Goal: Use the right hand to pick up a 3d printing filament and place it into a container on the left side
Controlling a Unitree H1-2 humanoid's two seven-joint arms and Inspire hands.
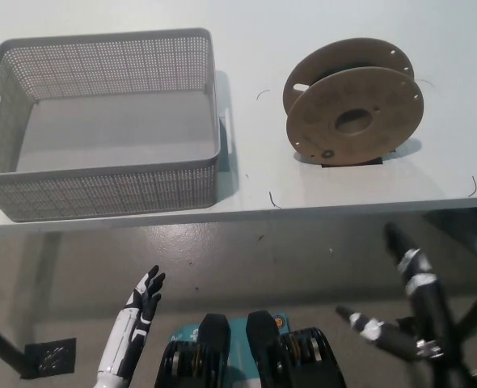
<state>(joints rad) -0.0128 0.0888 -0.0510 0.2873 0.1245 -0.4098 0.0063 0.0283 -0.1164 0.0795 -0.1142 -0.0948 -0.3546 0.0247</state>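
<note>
No readable text, label or number shows on the spool (353, 115) or the basket (101, 121).

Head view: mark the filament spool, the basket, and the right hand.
filament spool (354, 117), head view, on the front cardboard flange beside the hub hole.
basket (109, 192), head view, on the near mesh wall.
right hand (407, 319), head view, on the black fingers below the table edge.

From my remote seat I count one filament spool (353, 115) at about 1 o'clock, one grey mesh basket (101, 187) at 10 o'clock, one table (255, 182) under both, and two robot hands low in frame.
</note>
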